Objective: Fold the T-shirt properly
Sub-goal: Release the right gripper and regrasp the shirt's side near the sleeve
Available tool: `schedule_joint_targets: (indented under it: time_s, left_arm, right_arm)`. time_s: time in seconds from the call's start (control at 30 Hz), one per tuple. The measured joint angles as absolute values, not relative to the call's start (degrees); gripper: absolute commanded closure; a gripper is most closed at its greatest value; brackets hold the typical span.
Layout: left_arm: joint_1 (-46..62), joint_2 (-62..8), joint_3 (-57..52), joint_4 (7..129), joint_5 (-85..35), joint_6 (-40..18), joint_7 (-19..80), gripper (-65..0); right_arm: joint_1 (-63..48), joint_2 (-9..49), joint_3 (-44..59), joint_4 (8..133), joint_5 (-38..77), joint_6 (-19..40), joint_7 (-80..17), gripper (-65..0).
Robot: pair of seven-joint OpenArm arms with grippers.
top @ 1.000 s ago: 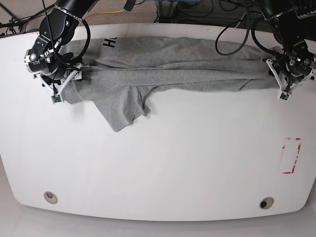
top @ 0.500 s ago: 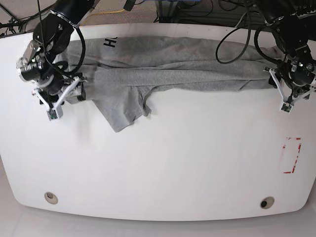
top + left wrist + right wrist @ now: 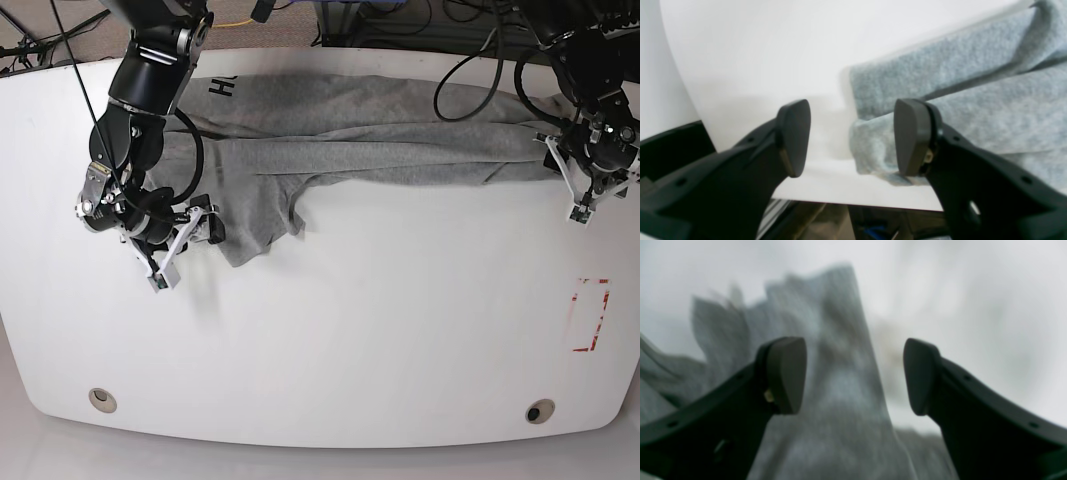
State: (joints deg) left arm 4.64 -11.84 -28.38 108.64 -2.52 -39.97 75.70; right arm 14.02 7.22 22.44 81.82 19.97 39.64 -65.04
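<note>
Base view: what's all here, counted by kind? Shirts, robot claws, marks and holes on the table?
Grey T-shirt: 1
Robot grippers: 2, the left gripper and the right gripper, both open
Red rectangle mark on the table: 1
Round holes in the table: 2, and
Total: 6
</note>
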Motion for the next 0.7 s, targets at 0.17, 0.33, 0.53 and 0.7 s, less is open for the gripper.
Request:
schedule_joint_targets:
  time_s: [0.17,0.33,0.53,0.7]
  left_arm:
    - [4.95,-11.81,-28.73,108.66,-2.79,-39.94,75.57,-37.2]
    - [5.43,-11.79,-30.37,108.66,-2.17,-39.94,75.66,-37.2]
    - [5.58,-11.64,-30.3,108.62,-2.61,-39.97,75.59,-37.2]
    - [5.69,-11.64,-30.33,108.6,-2.63,-39.97,75.59,-37.2]
  right_arm:
    - [14.9,8.32,19.27,75.35,19.75,39.72,-61.04,-43.0]
    - [16.12,9.43,18.92,69.97,19.66,39.68,-57.95,-43.0]
    - [16.78,9.56,18.22,67.07,20.91,39.68,-55.44,-43.0]
    - [16.78,9.69,17.65,66.54,21.04,39.7,-54.81,-42.8]
